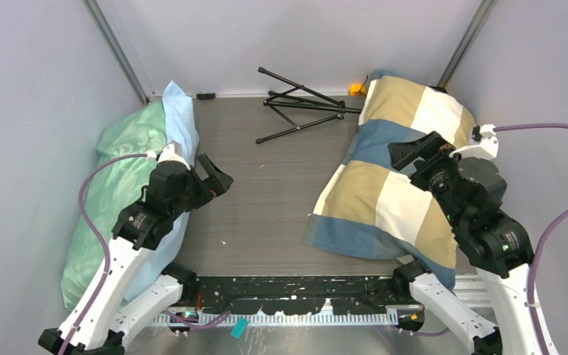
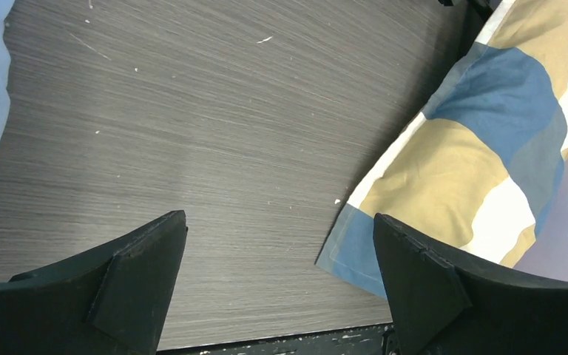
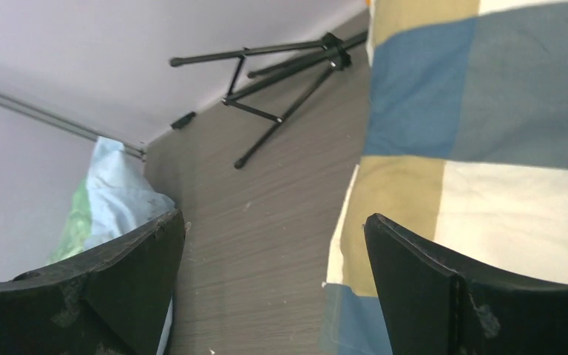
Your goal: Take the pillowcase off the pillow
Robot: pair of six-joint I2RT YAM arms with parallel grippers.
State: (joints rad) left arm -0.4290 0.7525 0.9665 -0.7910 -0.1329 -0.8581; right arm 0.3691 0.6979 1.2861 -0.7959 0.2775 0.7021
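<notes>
The pillowcase (image 1: pixel 384 185), in big blocks of blue, tan and cream-white, lies stuffed full on the right side of the grey wood-grain table (image 1: pixel 266 192). The pillow is hidden inside it. My left gripper (image 1: pixel 220 177) hovers open over the bare table, left of the pillowcase. In the left wrist view this gripper (image 2: pixel 279 217) is empty, and the pillowcase's blue near corner (image 2: pixel 355 251) lies by the right finger. My right gripper (image 1: pixel 403 157) hangs open above the pillowcase's middle. In the right wrist view that gripper (image 3: pixel 275 217) holds nothing, with the pillowcase (image 3: pixel 481 111) below and to its right.
A mint-green patterned pillow (image 1: pixel 122 185) with light blue cloth (image 1: pixel 180 118) lies along the left wall. A folded black tripod (image 1: pixel 303 107) and a small orange object (image 1: pixel 356 89) sit at the back. Grey walls close in on three sides. A black rail (image 1: pixel 296 287) runs along the near edge.
</notes>
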